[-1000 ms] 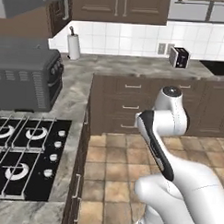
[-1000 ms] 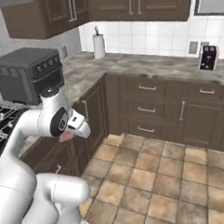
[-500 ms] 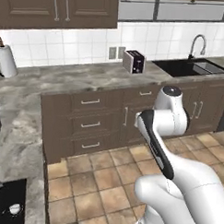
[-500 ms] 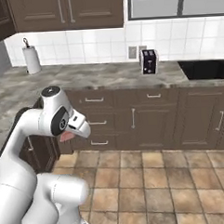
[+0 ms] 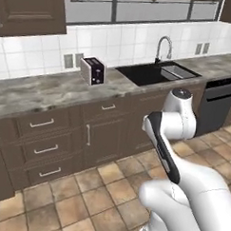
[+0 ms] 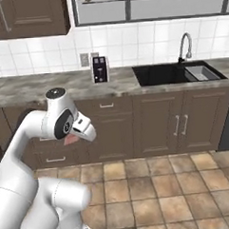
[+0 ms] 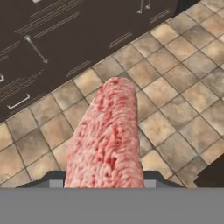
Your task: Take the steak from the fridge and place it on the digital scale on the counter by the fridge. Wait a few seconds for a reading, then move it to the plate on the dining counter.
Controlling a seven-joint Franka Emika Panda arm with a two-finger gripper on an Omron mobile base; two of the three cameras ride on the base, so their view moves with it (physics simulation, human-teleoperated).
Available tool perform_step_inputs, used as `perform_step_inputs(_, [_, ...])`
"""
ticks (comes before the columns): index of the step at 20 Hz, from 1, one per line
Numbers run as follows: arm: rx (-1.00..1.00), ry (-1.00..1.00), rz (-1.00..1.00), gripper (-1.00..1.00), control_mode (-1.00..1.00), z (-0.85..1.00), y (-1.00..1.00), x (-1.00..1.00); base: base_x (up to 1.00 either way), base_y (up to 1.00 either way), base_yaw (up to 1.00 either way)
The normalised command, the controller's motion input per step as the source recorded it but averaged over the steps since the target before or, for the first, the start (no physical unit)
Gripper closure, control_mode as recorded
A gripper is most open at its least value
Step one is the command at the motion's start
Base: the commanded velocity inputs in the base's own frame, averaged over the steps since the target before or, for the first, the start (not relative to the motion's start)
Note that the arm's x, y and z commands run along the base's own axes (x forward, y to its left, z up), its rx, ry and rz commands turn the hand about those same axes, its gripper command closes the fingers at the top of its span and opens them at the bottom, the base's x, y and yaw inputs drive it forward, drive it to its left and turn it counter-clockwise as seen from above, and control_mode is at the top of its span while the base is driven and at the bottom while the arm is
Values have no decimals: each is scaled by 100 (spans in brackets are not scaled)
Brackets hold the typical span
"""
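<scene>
Pinkish-red, the steak (image 7: 107, 135) was seen rising from bottom centre of the hand view. It was held clamped in the closed gripper (image 7: 105, 183), above floor tiles (image 7: 175, 87).

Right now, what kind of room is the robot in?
A kitchen, it looks like. There is a sink with a tap in a marbled counter, a toaster by the tiled wall, and brown cabinets over a tiled floor.

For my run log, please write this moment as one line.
phase: carrying | gripper: shut on steak | below: tiled floor | ahead: sink, toaster
</scene>
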Motion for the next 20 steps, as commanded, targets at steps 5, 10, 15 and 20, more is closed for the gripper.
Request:
perform_step_inputs(5, [0, 0, 0, 100, 100, 0, 0, 0, 100, -72, -9])
perform_step_inputs(10, [0, 0, 0, 100, 100, 0, 0, 0, 94, -30, -35])
perform_step_inputs(15, [0, 0, 0, 100, 100, 0, 0, 0, 21, -8, -79])
perform_step_inputs(20, [0, 0, 0, 100, 100, 0, 0, 0, 2, 0, -89])
